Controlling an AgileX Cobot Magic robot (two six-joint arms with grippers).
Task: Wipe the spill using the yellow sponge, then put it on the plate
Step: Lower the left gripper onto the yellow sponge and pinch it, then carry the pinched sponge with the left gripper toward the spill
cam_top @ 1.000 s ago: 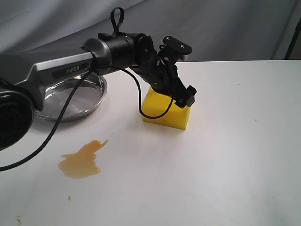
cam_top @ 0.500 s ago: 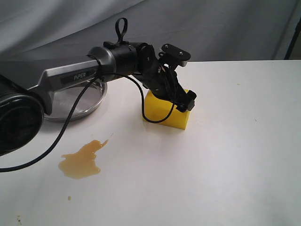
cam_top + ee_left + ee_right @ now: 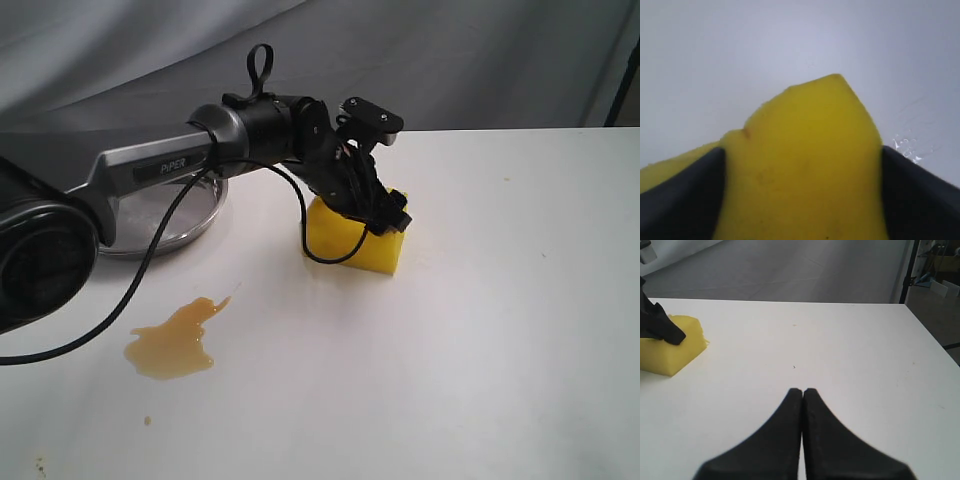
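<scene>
The yellow sponge (image 3: 345, 245) sits on the white table right of the plate (image 3: 205, 212), a shiny steel dish partly hidden behind the left arm. My left gripper (image 3: 378, 215) is down over the sponge's top, and its black fingers (image 3: 690, 195) are closing around the sponge (image 3: 800, 165), but it is not yet shut on it. The amber-brown spill (image 3: 172, 342) lies nearer the front left, apart from the sponge. My right gripper (image 3: 803, 390) is shut on nothing, above bare table, with the sponge (image 3: 665, 352) off to one side.
A black cable (image 3: 150, 265) hangs from the left arm over the table between plate and spill. A small brown droplet (image 3: 147, 421) lies near the spill. The table's far edge (image 3: 520, 130) meets a grey cloth backdrop.
The left gripper has come down onto the sponge and its fingers have begun to draw in around the sponge's sides. The arm has shifted slightly down. Sponge and spill stay in place.
</scene>
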